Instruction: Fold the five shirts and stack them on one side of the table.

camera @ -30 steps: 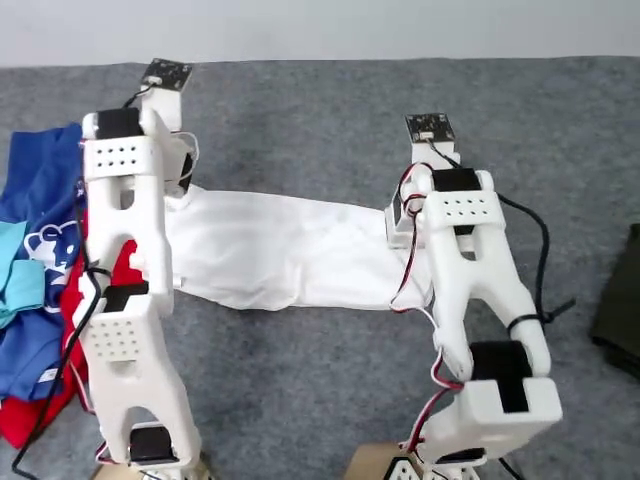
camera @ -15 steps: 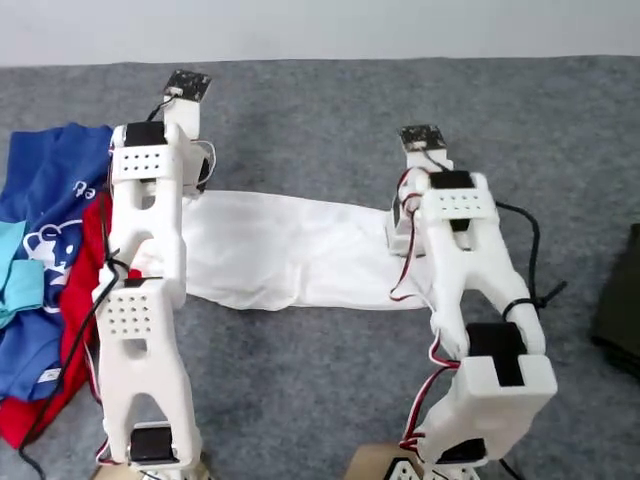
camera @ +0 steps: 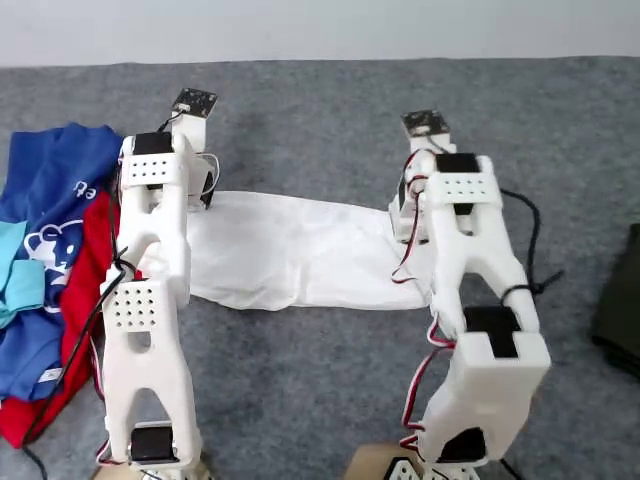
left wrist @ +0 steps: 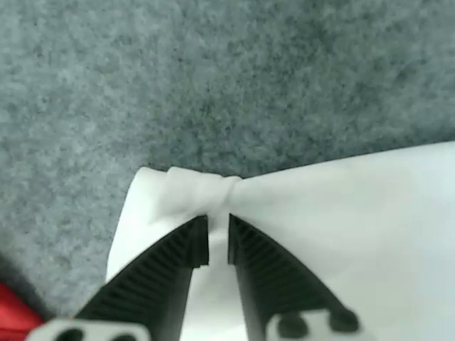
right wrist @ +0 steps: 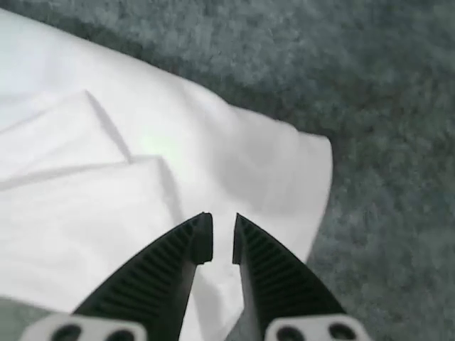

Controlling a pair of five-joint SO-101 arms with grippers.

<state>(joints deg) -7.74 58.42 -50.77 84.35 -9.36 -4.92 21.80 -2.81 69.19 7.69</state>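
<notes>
Shirt [camera: 290,255] spread across the table [camera: 300,400] between two arms, pile to the left.

The shirt lies crosswise on the middle of the table, its left end under the left arm [camera: 150,300] and its right end under the right arm [camera: 470,260]. The left gripper [left wrist: 218,238] sits on the shirt's left end by the far edge, jaws pinched on a bunched fold. The right gripper [right wrist: 222,238] sits on the right end near the corner, jaws close together over the cloth. The pile [camera: 50,230] of other shirts lies at the table's left edge, just beside the left arm and partly behind it. A cloth [camera: 620,300] lies at the right edge, well apart from the shirt.
</notes>
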